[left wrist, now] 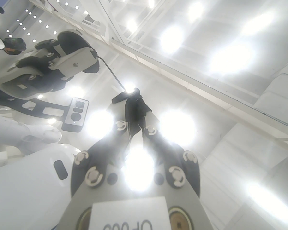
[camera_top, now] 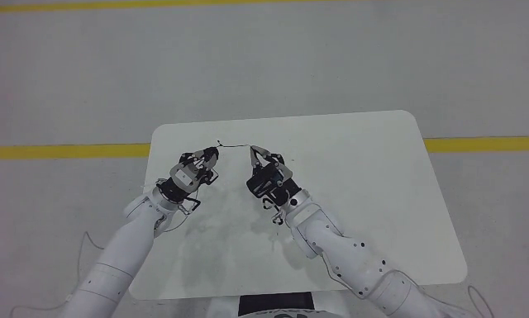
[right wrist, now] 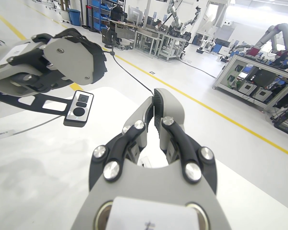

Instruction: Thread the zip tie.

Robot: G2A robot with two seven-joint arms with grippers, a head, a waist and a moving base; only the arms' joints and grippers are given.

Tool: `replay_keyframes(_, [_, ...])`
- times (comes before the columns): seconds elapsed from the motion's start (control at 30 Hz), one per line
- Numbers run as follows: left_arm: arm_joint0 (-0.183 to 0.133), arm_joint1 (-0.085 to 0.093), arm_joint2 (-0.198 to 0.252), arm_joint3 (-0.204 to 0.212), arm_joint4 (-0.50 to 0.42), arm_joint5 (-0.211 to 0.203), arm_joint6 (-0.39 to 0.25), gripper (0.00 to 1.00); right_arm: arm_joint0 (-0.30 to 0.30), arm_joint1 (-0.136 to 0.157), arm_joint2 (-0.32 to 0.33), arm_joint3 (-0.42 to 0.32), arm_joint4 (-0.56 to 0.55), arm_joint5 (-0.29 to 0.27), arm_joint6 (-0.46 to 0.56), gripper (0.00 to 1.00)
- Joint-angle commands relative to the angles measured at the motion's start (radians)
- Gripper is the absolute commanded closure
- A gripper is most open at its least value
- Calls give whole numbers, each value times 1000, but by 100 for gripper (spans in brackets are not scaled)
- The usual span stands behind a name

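A thin black zip tie (camera_top: pixel 235 144) is held in the air between my two grippers, above the far left part of the white table (camera_top: pixel 372 194). My left gripper (camera_top: pixel 212 155) is shut on one end and my right gripper (camera_top: pixel 255 154) is shut on the other. In the left wrist view, the left gripper (left wrist: pixel 132 94) pinches the zip tie (left wrist: pixel 112 74), which runs up to the right gripper (left wrist: pixel 93 65). In the right wrist view, the right gripper (right wrist: pixel 154 94) clamps the strap (right wrist: pixel 132 76), whose small head (right wrist: pixel 112 53) sits at the left gripper (right wrist: pixel 101 59).
The table's far edge (camera_top: pixel 281 118) lies just beyond the grippers, with grey floor and a yellow line (camera_top: pixel 66 150) behind it. The table's right half is bare. Metal benches (right wrist: pixel 249 77) and racks stand far off in the room.
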Motion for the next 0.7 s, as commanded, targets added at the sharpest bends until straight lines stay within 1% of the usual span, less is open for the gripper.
replay_keyframes(0.0, [0, 0, 0, 0, 0, 0, 0, 100, -1, 1, 0, -1, 0, 1, 0, 100])
replay_keyframes(0.67, [0, 0, 0, 0, 0, 0, 0, 100, -6, 11, 4, -13, 0, 12, 10, 100])
